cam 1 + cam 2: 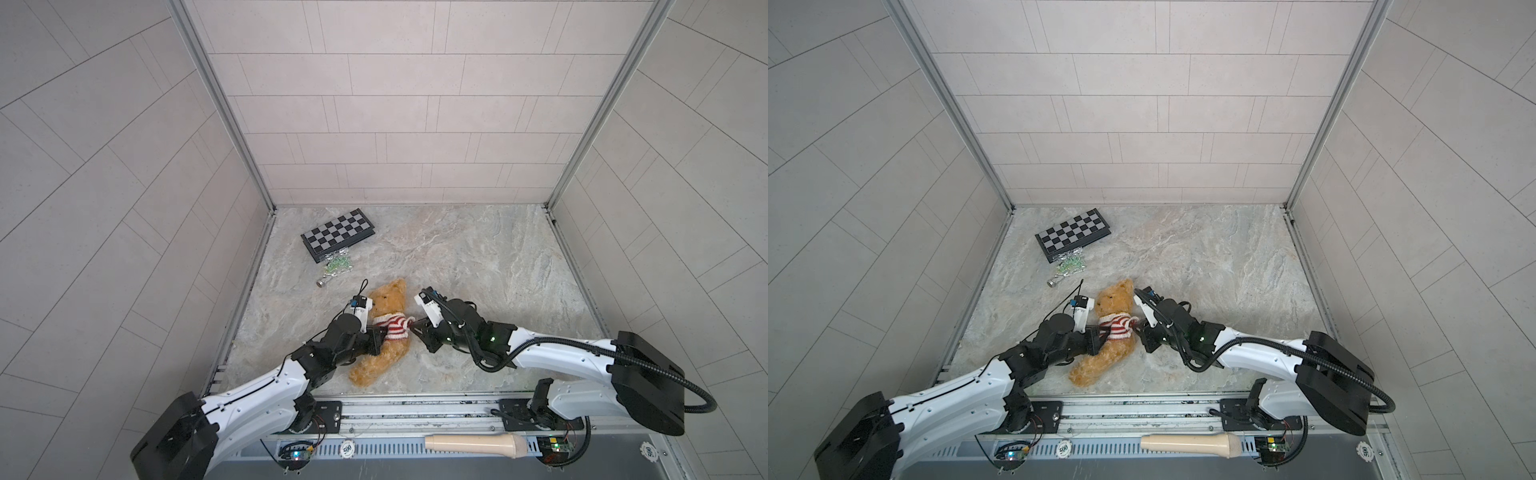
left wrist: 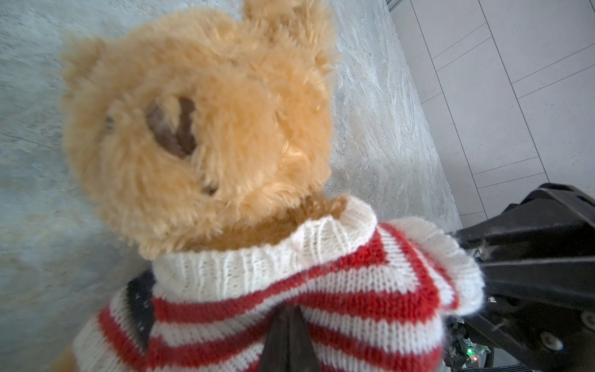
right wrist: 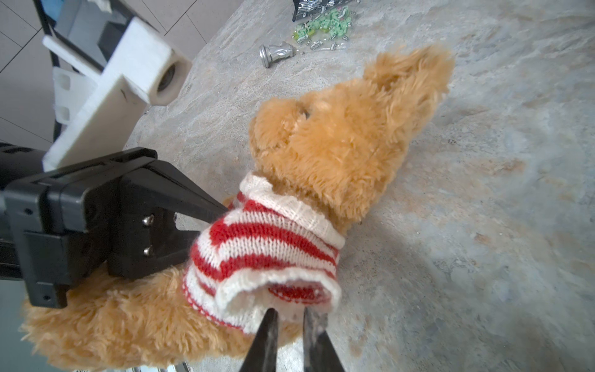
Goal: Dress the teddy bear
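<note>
While the left pincer [image 2: 285,317] clamps the teddy bear's [image 2: 225,96] sweater [image 2: 347,290], the barely parted right pincer's [image 3: 289,315] grip is unclear.

Fluffy golden-tan teddy bear [image 1: 388,303] lying face-up on marbled desk [image 1: 478,270], red-and-white striped sweater [image 1: 395,328] around chest, legs bare.

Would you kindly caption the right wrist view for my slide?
Teddy bear half-dressed: right hand at the striped sweater's empty sleeve cuff, left hand pinching its other side.
</note>
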Action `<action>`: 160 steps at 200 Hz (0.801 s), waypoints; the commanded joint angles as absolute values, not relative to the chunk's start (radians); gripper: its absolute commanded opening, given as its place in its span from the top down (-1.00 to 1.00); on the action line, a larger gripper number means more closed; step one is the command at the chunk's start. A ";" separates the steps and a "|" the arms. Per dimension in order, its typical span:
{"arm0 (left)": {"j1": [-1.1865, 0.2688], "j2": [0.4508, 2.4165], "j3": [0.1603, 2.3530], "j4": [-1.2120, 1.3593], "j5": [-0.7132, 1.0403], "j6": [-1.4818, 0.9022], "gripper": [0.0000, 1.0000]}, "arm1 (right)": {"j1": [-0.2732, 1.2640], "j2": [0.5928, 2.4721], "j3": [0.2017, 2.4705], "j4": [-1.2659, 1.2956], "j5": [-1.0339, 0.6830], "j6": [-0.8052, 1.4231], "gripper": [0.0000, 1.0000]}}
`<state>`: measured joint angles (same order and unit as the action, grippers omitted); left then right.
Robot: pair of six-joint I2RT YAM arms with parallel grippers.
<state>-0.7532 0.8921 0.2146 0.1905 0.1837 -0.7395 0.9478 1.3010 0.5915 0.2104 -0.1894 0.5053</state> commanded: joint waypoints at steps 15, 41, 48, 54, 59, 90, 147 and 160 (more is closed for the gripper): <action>-0.751 0.891 0.181 0.126 0.173 -0.725 0.97 | 0.945 1.330 0.614 0.228 -0.175 0.493 0.64; -0.750 0.894 0.180 0.130 0.174 -0.726 0.97 | 0.945 1.361 0.656 0.234 -0.186 0.483 0.64; -0.752 0.893 0.179 0.132 0.175 -0.726 0.97 | 0.945 1.369 0.661 0.240 -0.191 0.483 0.65; -0.752 0.892 0.178 0.133 0.175 -0.727 0.97 | 0.945 1.377 0.664 0.246 -0.197 0.484 0.64; -0.751 0.891 0.177 0.133 0.175 -0.729 0.97 | 0.945 1.382 0.668 0.250 -0.203 0.482 0.64; -0.752 0.884 0.172 0.134 0.173 -0.732 0.97 | 0.945 1.416 0.697 0.257 -0.258 0.469 0.55; -0.752 0.884 0.175 0.130 0.176 -0.724 0.97 | 0.945 1.491 0.751 0.268 -0.377 0.466 0.29; -0.752 0.884 0.175 0.132 0.178 -0.723 0.97 | 0.945 1.506 0.753 0.284 -0.390 0.478 0.25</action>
<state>-0.7532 0.8780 0.2016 0.1886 0.1833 -0.7395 0.9394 1.4807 0.7338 0.2420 -0.3153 0.4690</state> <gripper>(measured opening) 0.058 0.358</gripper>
